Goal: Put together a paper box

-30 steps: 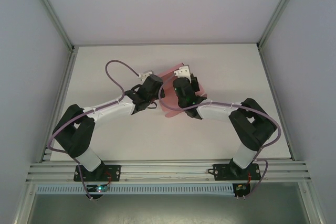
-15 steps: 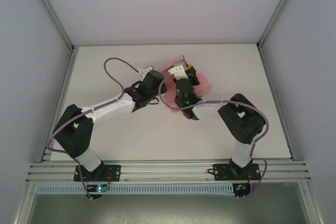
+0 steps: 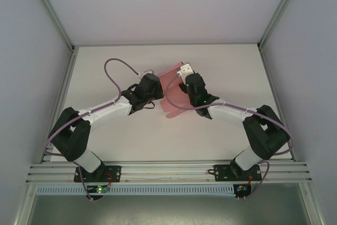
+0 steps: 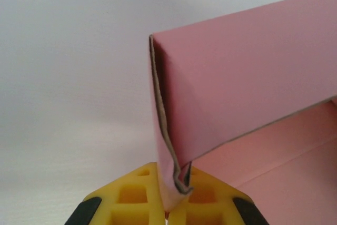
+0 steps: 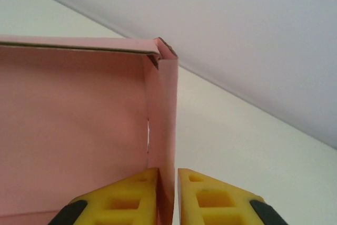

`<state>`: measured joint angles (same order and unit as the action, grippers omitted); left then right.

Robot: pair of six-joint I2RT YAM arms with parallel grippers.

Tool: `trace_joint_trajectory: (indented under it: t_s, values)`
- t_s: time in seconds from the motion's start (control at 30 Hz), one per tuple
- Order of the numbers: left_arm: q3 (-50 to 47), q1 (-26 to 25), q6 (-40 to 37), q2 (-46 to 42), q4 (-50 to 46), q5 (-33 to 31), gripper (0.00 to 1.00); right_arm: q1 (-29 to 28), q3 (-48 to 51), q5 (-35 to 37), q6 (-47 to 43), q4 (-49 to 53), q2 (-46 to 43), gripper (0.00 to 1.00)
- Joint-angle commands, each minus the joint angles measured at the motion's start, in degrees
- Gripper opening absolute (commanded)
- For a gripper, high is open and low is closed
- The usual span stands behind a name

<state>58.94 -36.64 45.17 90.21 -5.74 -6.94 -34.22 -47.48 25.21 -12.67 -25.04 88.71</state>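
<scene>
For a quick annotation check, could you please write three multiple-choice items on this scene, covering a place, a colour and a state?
1. Where is the paper box?
A. between the left gripper and the right gripper
B. at the near edge
C. in the far left corner

2. What colour are the left gripper's fingers?
A. blue
B. yellow
C. white

3. How is the left gripper?
A. open, holding nothing
B. shut on nothing
C. shut on the paper box

Answers:
1 A, the top view shows it between both wrists.
2 B, the left wrist view shows yellow.
3 C, its fingers pinch a card corner.
</scene>
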Motion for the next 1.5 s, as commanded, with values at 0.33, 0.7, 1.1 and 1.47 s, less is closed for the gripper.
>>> trace_joint_trajectory:
  t_s: [0.33,0.7,1.1,1.47]
  values:
    - [-3.94,0.29,-4.65,-3.2,-4.18,2.82,0.0,7.17,3.76,-12.41,4.99,1.84,-9.47,0.26]
    - [-3.09,-0.44,-5.2,-2.59,-5.63,1.93,0.0,7.78,3.54,-11.46,4.94,2.58,-9.72,0.36]
    - [-0.25,-0.45,-4.5,-0.13,-8.42,-0.11,0.0,8.25,5.53,-38.98,6.74,7.83,-18.44,0.98]
    - [3.45,-0.45,-30.78,-0.94,-11.42,1.52,0.0,10.09,8.39,-35.53,15.5,10.92,-28.24,0.98]
